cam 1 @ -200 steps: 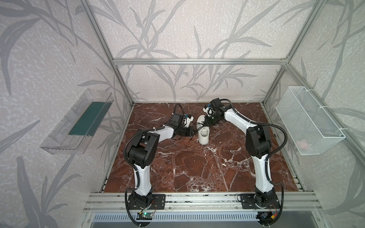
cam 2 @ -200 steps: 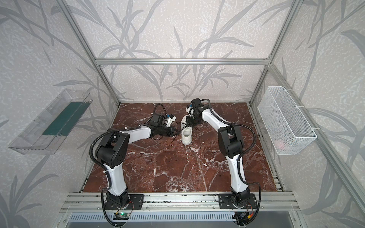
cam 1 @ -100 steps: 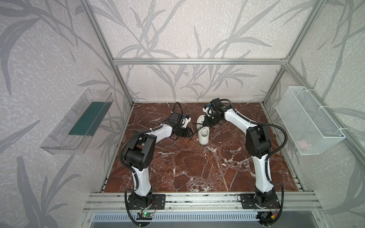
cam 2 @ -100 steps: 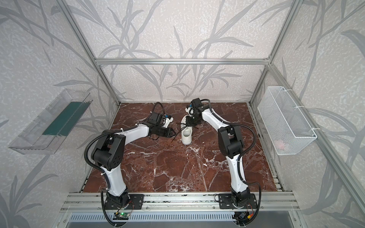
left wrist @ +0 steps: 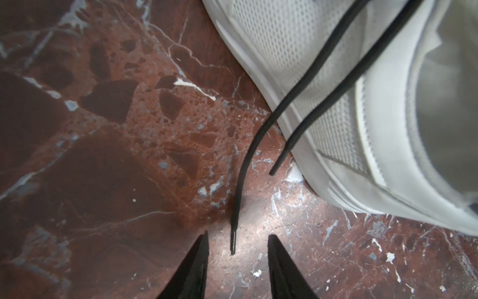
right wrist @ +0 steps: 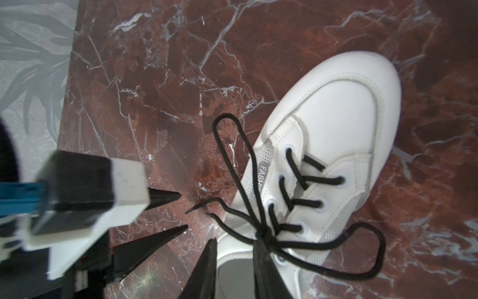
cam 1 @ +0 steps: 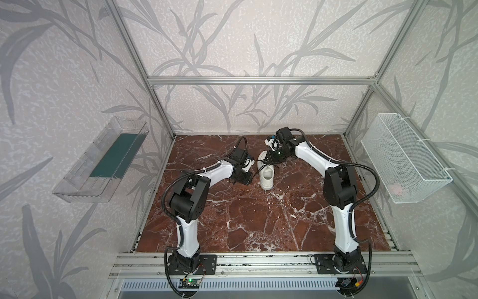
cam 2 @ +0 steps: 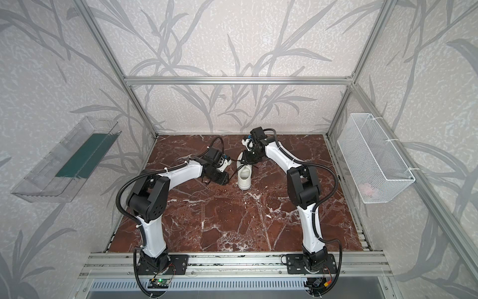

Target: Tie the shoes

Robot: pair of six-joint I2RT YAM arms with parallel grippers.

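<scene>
On the left, the left gripper (left wrist: 236, 236) has just let go: a second ago its black jaws were pinched shut close against the shoe, and now they stand apart and hold nothing, drawn back a little over the red-brown marble tabletop (cam 1: 258, 227), with one free tip of the thin black laces (right wrist: 269, 234) lying loose on the stone between the fingertips. In the middle, the right wrist view shows a knot at the top eyelets with one loop thrown out to each side and both lace ends trailing off it, so the bow looks made, though rather slack. On the right, the right gripper (right wrist: 236, 242) has been easing open over the same second; its jaws now stand apart over the shoe's collar, one fingertip right at the knot, and no lace is pinched between them. Both arms releasing suggests that the tying is at or near its end, with only a check on the knot's tightness left. The white low-top leather-and-mesh sneaker (cam 1: 266, 176) sits upright on its sole toward the back of the table between the two grippers, in both top views; its long axis runs back to front, toe toward the rear wall and heel toward the arms' bases
</scene>
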